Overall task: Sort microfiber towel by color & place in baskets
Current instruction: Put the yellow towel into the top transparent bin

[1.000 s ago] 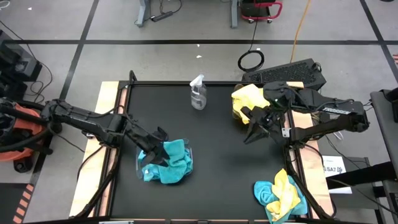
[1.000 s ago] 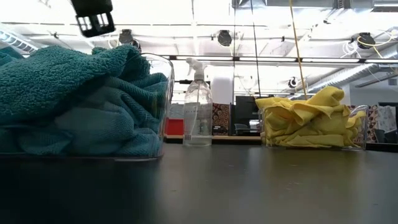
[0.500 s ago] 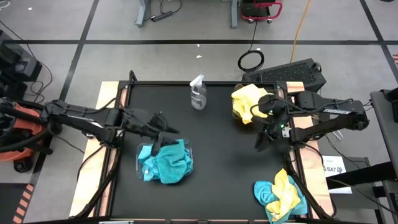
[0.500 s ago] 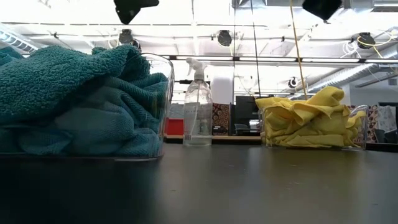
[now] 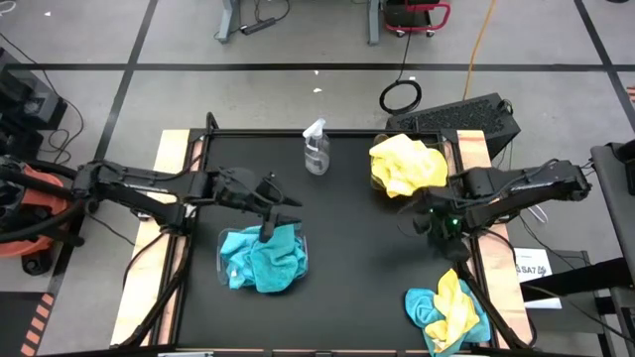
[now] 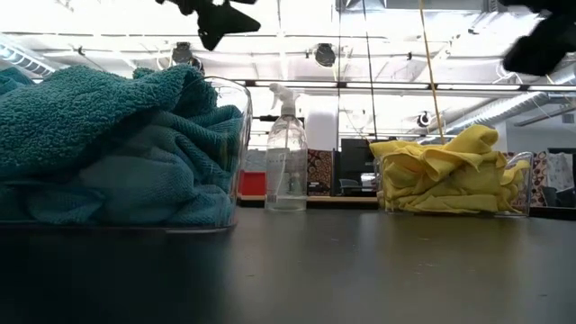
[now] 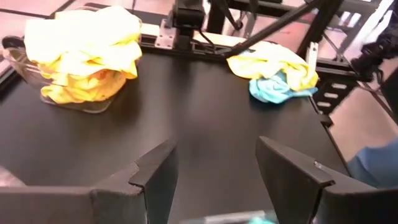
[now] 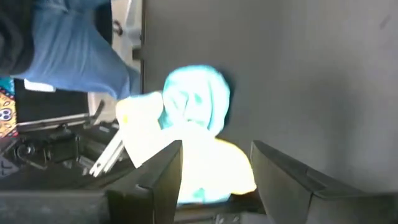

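1. The table (image 5: pixel 347 268) has a black top with bare wood strips along its left and right edges, and it stands on a grey floor marked with dark lines.
2. A clear spray bottle (image 5: pixel 316 149) stands upright near the back edge of the table.
3. Beyond the back edge, a coiled black cable (image 5: pixel 401 97) lies on the floor, and an orange cord runs away from it.
4. In the low view the room behind shows bright ceiling lights and pipes overhead.
5. The bin of teal cloths (image 5: pixel 262 260) sits at the front left of the table, heaped well above its rim (image 6: pixel 236 135).
6. The bin of yellow cloths (image 5: pixel 405 166) sits at the back right, also heaped full.
7. A loose pile of mixed yellow and teal cloths (image 5: pixel 445 307) lies at the front right corner, not yet sorted.
8. The left claw (image 5: pixel 270 213) hangs just behind the teal bin, its fingers (image 7: pixel 155 177) spread apart with nothing between them.
9. The right claw (image 5: pixel 433 230) is between the yellow bin and the loose pile, pointing down at the pile, its fingers (image 8: pixel 163 174) apart and empty.
10. Against a second ago, the left claw has drawn back from above the teal bin.
11. The right claw has left the front side of the yellow bin, swung toward the loose pile, and gone from nearly closed to spread.
12. The bottle, both bins and the pile lie as they did.
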You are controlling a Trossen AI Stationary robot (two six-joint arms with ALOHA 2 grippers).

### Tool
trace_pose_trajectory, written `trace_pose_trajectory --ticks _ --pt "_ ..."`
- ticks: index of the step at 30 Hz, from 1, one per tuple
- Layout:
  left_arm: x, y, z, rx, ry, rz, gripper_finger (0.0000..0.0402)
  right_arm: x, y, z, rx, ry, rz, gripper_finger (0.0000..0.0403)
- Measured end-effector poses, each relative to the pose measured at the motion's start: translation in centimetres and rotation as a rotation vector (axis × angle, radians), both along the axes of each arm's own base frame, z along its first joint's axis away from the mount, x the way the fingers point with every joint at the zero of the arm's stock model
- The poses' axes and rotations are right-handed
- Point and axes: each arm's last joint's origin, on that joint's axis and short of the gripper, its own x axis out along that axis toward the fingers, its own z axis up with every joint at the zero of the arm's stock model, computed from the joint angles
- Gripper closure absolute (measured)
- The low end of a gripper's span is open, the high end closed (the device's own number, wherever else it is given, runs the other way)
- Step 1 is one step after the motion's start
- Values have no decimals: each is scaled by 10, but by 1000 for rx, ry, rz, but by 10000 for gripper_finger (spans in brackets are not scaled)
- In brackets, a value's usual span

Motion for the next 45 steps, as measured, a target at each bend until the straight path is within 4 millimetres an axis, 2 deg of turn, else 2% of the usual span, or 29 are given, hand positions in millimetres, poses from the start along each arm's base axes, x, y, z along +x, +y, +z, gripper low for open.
trace_pose_trajectory --ticks 4,9,17,23,33,45 --pt "13 8 -6 -14 -18 -6 182 -13 9 -19 32 70 -15 220" --pt "25 18 -11 -30 -36 -5 182 -21 21 -33 88 73 -32 220" --pt "42 27 11 36 -119 -28 182 -19 40 -51 142 41 -12 220" --pt "45 32 23 57 -168 31 182 -22 54 -60 171 64 16 220" --pt "45 32 25 57 -181 39 182 -30 89 -66 238 73 94 220" --pt "45 32 25 57 -180 39 182 -35 125 -80 236 147 190 220"
